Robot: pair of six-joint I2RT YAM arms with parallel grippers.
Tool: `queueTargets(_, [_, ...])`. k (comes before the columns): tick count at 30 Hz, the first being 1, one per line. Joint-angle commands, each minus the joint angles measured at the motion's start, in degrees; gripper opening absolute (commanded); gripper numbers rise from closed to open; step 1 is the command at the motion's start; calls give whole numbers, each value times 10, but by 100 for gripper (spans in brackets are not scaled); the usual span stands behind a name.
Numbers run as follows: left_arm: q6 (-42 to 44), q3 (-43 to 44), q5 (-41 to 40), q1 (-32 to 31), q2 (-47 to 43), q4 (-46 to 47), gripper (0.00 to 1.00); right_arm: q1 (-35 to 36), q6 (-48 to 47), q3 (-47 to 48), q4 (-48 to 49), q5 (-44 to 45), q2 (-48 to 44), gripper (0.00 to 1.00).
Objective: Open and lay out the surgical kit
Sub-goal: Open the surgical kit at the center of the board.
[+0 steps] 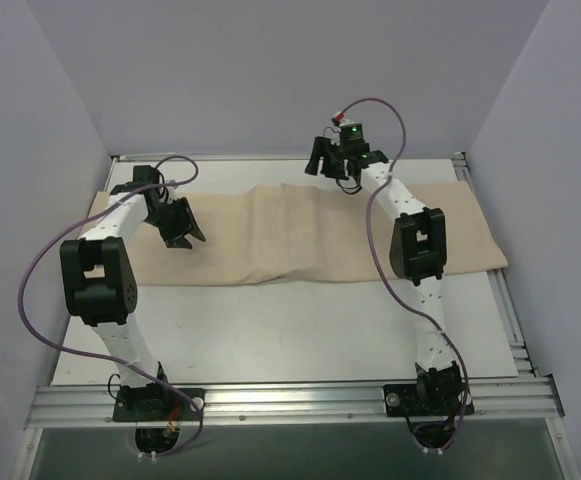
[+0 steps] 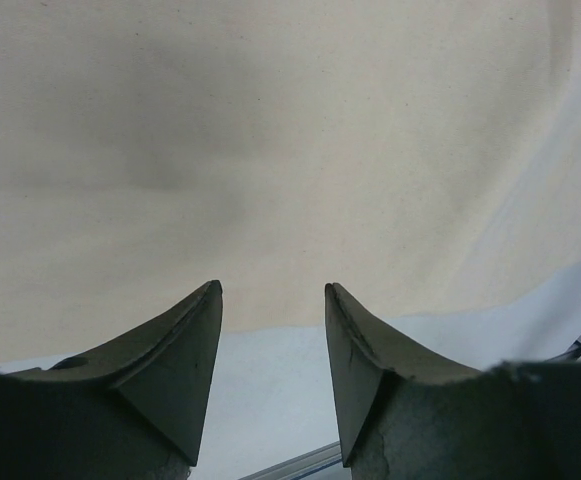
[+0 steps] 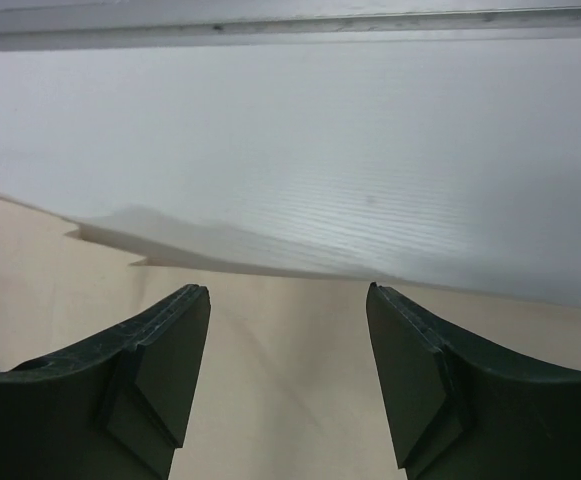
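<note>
White table [image 1: 300,330], beige cloth wrap [image 1: 290,235], fingers [image 2: 175,365] apart above it

**Soft, even light; close parts blurred**

The overhead view is bright and diffusely lit, without glare; shadows on the beige cloth wrap [image 1: 270,235] are faint. The left wrist view shows a grey shadow on the cloth toward ten o'clock, and the left hand [image 2: 273,287] is dark and soft-edged. In the right wrist view the cloth's edge casts a thin shadow on the counter [image 3: 370,150] toward nine o'clock; the rail [image 3: 290,25] at twelve o'clock is blurred.
</note>
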Motion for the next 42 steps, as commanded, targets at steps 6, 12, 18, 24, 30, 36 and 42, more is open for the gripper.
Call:
queueTargets(6, [-33, 9, 11, -7, 1, 31, 54, 112, 42, 66, 6, 119, 19, 57])
queueTargets(12, [-33, -6, 14, -7, -13, 32, 54, 152, 27, 113, -16, 178, 49, 52])
queueTargets(18, [-33, -17, 16, -7, -23, 35, 54, 162, 16, 122, -27, 237, 59, 45])
queueTargets(24, [-34, -24, 21, -7, -27, 40, 54, 169, 2, 146, -38, 243, 80, 45])
queueTargets(30, [-35, -21, 24, -6, -24, 41, 54, 170, 4, 154, -45, 242, 94, 45])
queueTargets(36, [-36, -22, 26, -5, -25, 42, 54, 174, 2, 156, -50, 247, 100, 45])
queueTargets(42, [-40, -28, 30, -2, -27, 49, 54, 176, -2, 160, -56, 251, 111, 44])
